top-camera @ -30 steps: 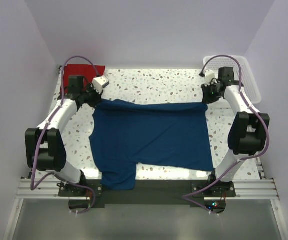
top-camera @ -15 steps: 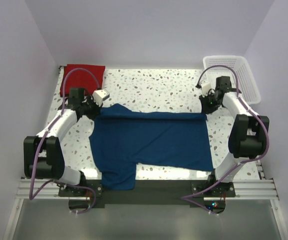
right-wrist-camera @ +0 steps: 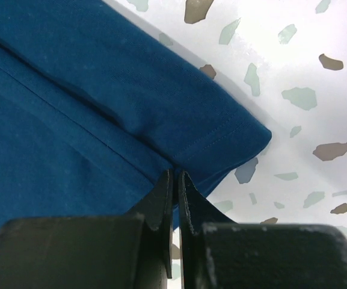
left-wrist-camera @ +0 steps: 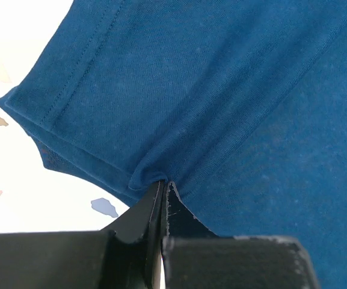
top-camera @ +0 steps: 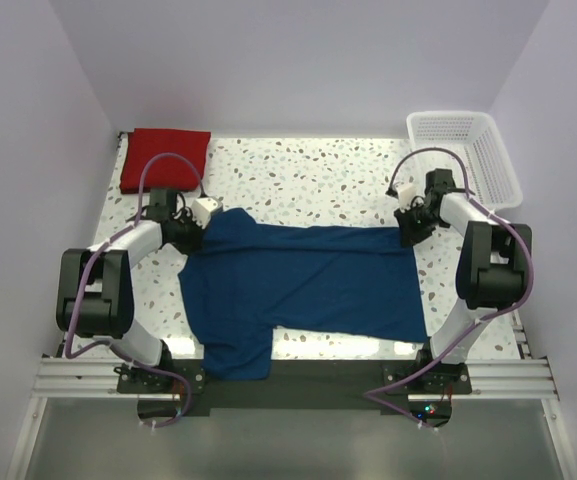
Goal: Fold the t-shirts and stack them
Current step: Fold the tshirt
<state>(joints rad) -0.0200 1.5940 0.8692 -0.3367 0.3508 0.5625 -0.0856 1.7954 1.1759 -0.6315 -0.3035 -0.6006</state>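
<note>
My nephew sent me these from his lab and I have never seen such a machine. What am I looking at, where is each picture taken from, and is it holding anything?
These are two white robot arms bolted to a speckled table. The wide picture looks down from above; each close-up comes from a camera on a wrist, its black fingers at the bottom. A navy t-shirt lies spread on the table. The left gripper and the right gripper are each shut on its fabric, one at each far corner. A folded red t-shirt lies far left, a white basket far right.
</note>
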